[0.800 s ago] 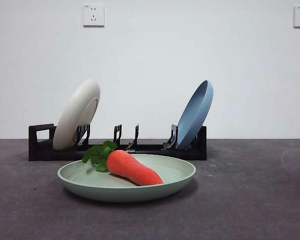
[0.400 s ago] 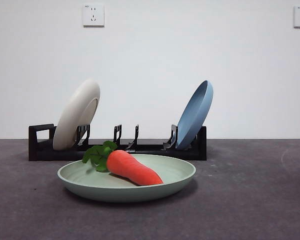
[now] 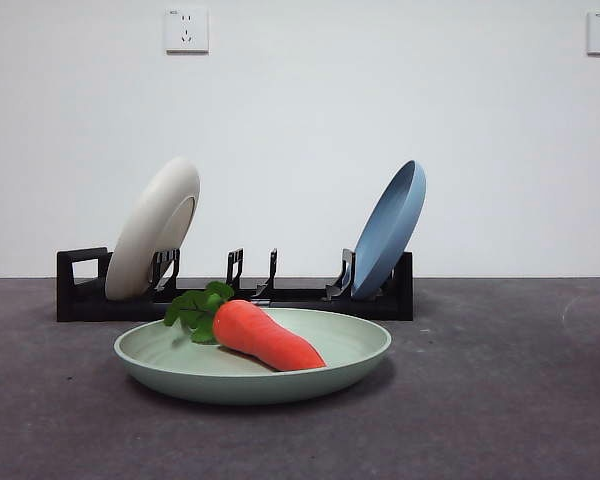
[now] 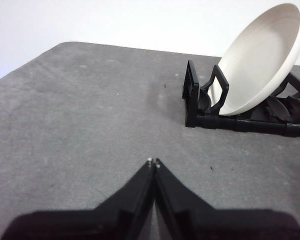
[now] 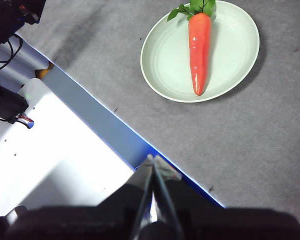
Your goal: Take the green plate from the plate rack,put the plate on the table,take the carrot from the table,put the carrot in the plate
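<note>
Left claw (image 4: 153, 162) and right claw (image 5: 153, 159) both pinched closed, empty, parked clear. Carrot (image 3: 266, 335) lies in green plate (image 3: 252, 360) on tabletop (image 3: 500, 400), near the plate rack (image 3: 235, 295); task appears complete.

A cream-white plate (image 3: 154, 228) and a blue plate (image 3: 390, 229) stand tilted.

Shallow round matte plate (image 3: 180, 365): pale sage green. Toy carrot (image 3: 270, 338): smooth orange-red tapered body; leaf tuft dark green. Long low slotted rack (image 3: 90, 298): black. Round plate at the rack's handle end (image 3: 152, 230): cream-white. Round plate at the other end (image 3: 390, 229): blue. Flat matte bench (image 3: 500, 400): dark grey, faintly mottled. Wall behind: white.
</note>
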